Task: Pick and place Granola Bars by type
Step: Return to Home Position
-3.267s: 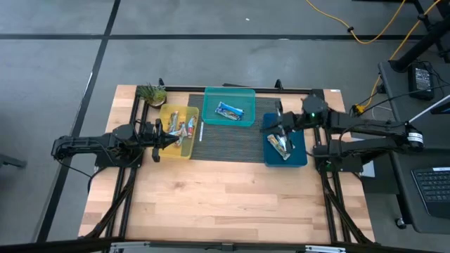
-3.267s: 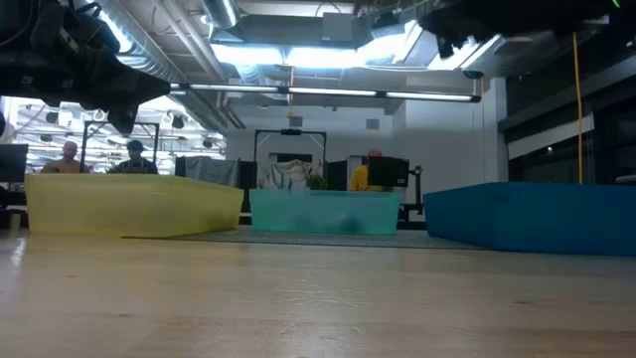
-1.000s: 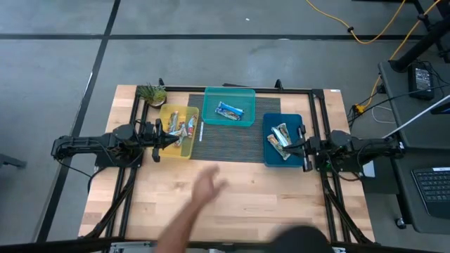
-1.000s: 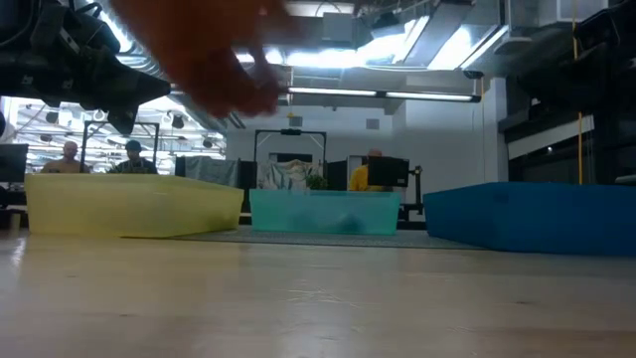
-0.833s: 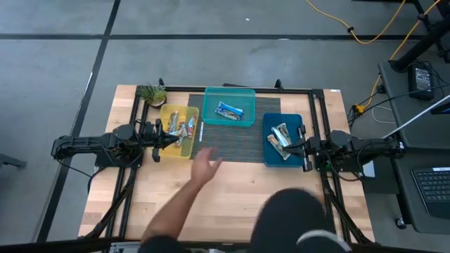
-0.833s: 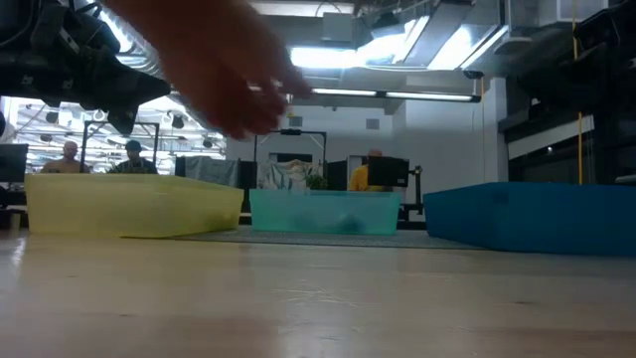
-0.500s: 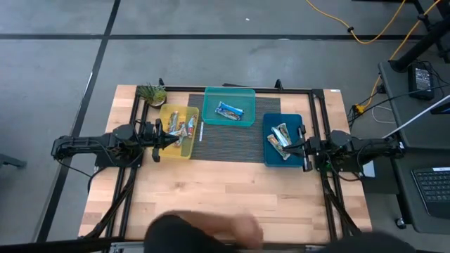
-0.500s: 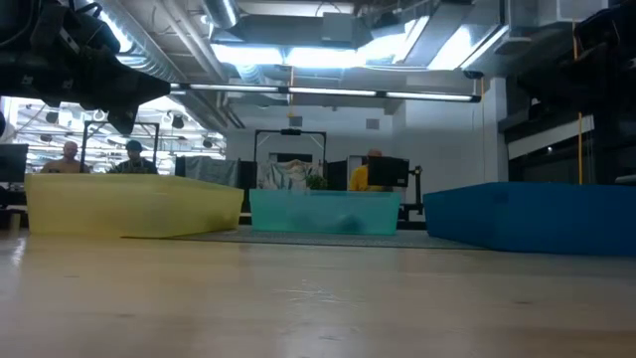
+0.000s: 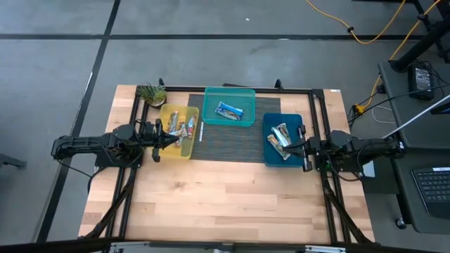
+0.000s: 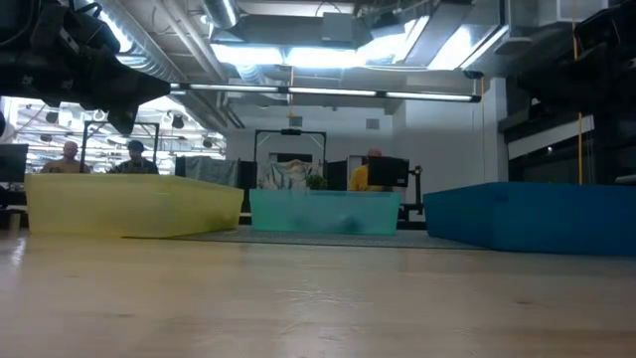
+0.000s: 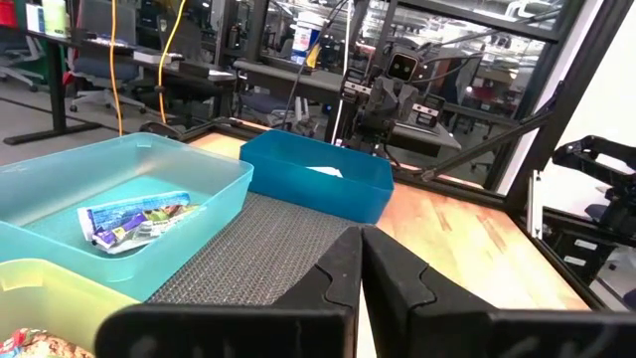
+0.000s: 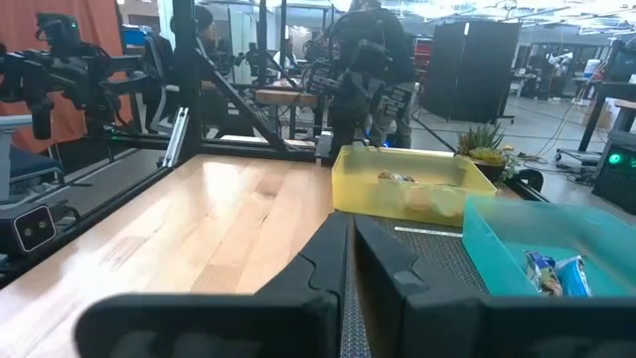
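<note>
Reddish-brown bars (image 9: 181,128) lie in the yellow bin (image 9: 169,137). One blue-white bar (image 9: 230,110) lies flat in the teal bin (image 9: 211,116), also seen in the left wrist view (image 11: 134,221). Tan-green bars (image 9: 281,140) lie in the blue bin (image 9: 271,158). My left gripper (image 9: 177,141) hovers shut over the yellow bin's near part, touching nothing; its fingers meet in its wrist view (image 11: 358,261). My right gripper (image 9: 296,146) is slightly open at the blue bin's right rim and holds nothing.
The three bins stand on a dark ribbed mat (image 9: 228,140) at the table's far half. A small potted plant (image 9: 151,93) sits at the far left corner. Bare wood (image 9: 225,197) fills the near half. A black frame (image 9: 320,105) rims the table.
A person's hand reached over the table's near middle toward the mat, then drew back past the near edge and out of view. My right arm moved down and over to the blue bin's right rim, my left arm kept still, and the bars and bins stayed where they were.
</note>
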